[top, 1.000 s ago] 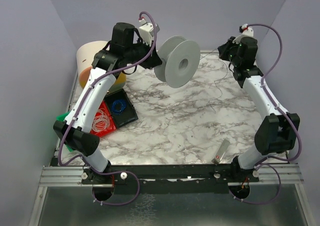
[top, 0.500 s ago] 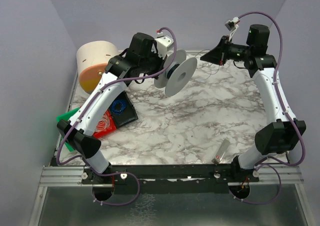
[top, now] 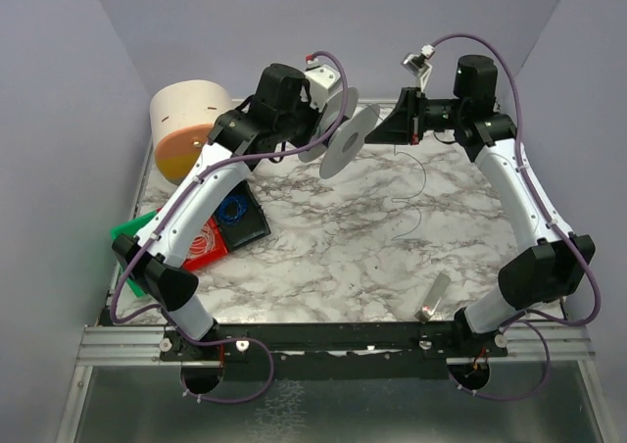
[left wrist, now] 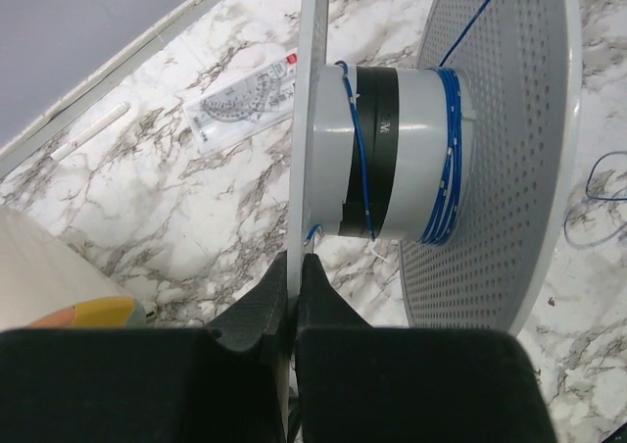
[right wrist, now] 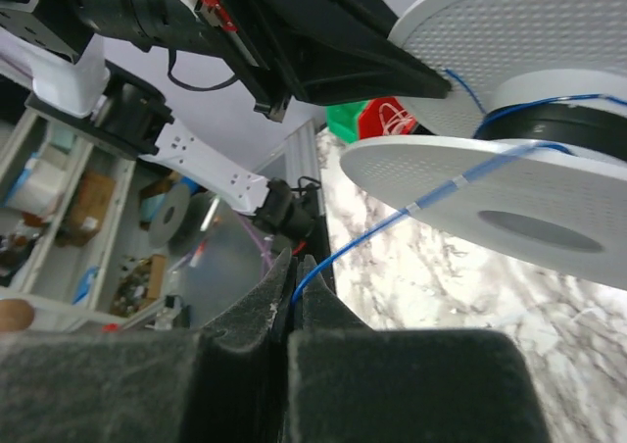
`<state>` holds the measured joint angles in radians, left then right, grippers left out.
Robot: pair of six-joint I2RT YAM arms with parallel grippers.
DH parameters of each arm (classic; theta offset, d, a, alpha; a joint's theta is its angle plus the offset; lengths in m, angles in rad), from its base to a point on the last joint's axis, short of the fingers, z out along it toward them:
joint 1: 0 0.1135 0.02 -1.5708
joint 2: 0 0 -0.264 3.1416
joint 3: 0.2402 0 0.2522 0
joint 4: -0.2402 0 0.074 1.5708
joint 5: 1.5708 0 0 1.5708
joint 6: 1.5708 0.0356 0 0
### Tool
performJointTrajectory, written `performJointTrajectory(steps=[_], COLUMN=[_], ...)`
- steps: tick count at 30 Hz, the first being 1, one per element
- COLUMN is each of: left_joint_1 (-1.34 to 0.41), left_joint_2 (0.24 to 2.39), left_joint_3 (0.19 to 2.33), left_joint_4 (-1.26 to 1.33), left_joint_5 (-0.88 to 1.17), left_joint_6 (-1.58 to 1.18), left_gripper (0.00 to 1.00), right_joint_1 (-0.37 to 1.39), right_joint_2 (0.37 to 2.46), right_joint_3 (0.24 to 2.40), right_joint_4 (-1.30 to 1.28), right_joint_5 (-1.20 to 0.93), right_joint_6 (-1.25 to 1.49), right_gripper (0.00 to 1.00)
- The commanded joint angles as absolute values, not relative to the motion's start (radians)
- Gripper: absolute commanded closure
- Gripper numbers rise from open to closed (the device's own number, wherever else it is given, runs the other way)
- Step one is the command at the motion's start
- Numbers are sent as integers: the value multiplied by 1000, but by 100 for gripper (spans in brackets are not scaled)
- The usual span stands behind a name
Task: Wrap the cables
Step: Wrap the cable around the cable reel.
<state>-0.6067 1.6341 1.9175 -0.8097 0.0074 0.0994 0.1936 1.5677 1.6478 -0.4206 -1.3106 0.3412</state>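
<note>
A grey spool (top: 343, 141) with two perforated flanges hangs above the far middle of the table. My left gripper (left wrist: 297, 263) is shut on the rim of one flange (left wrist: 312, 120). A very thin blue cable (left wrist: 361, 169) lies in a few turns round the spool's hub. From the hub it runs across the near flange to my right gripper (right wrist: 294, 264), which is shut on it. In the top view my right gripper (top: 379, 129) sits just right of the spool, and the loose end of the cable (top: 419, 182) lies in wavy loops on the marble below.
A cream cylinder (top: 186, 120) stands at the far left. A black tray with a blue coil (top: 235, 211), a red tray with a white coil (top: 203, 239) and a green bin (top: 127, 232) lie left. A small clear piece (top: 434, 298) rests near the front. A protractor (left wrist: 245, 105) lies behind the spool.
My right gripper has swung left from the far right corner up to the spool, drawing the cable along. My left arm has turned the spool a little.
</note>
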Motion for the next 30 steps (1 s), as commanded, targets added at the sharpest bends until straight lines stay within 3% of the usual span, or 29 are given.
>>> performJointTrajectory(steps=[1,9,17,30], left_joint_1=[-615,-606,-466,-383], left_joint_2=[1640,1670,1663,1637], left_joint_3=[1931,1956,1998,1997], left_joint_4=[-755,-729,-716,-683], left_joint_5=[-114,-174,91,310], left_joint_6=[91,19,-112,-187], left_gripper=[100,100,100,100], right_joint_1=[259,445,475,492], right_joint_2=[1540,1561,1562,1667], right_joint_3=[1596,1510,1215,1087], right_joint_4=[-179,-149,-8,4], right_joint_5=[-1376,-1312,-1183,-863], right_joint_6=[536,456,398,305], right_gripper=[99,99,99,99])
